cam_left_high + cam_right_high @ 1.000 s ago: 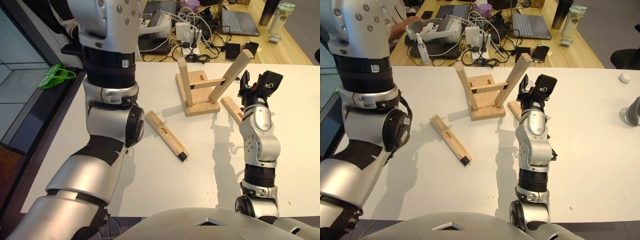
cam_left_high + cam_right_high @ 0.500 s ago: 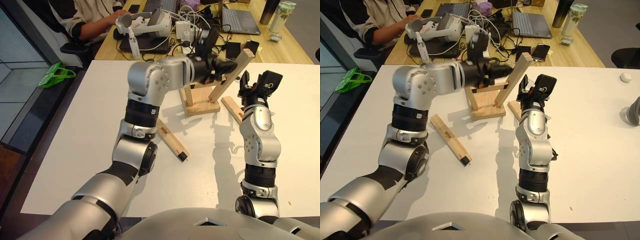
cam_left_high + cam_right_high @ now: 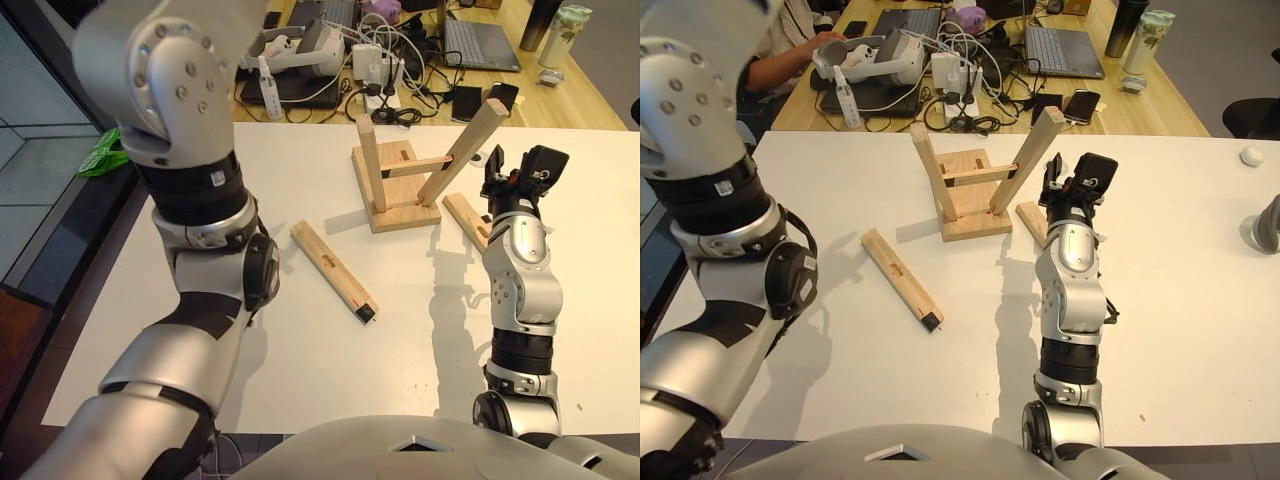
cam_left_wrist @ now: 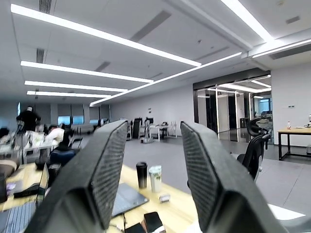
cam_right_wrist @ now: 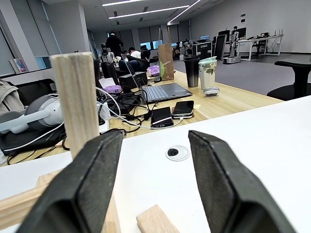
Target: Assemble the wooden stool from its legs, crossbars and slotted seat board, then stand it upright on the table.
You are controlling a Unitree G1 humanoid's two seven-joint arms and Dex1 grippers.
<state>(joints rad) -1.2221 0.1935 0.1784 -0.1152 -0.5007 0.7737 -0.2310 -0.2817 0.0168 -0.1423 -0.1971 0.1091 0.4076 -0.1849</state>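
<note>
The half-built stool (image 3: 395, 195) lies upside down on the far side of the white table (image 3: 300, 380). Two legs poke up from its seat board (image 3: 405, 216), with a crossbar (image 3: 418, 167) between them. A loose leg (image 3: 333, 270) lies nearer. Another wooden piece (image 3: 463, 217) lies just beside the board. The right gripper (image 3: 515, 172) is near it, jaws apart, holding nothing. The left gripper (image 4: 154, 131) is up in the air, jaws apart too.

The rightmost loose leg (image 3: 458, 212) has its near end hidden behind the right arm (image 3: 520, 262); the top edge cuts off the left arm (image 3: 190, 150).
</note>
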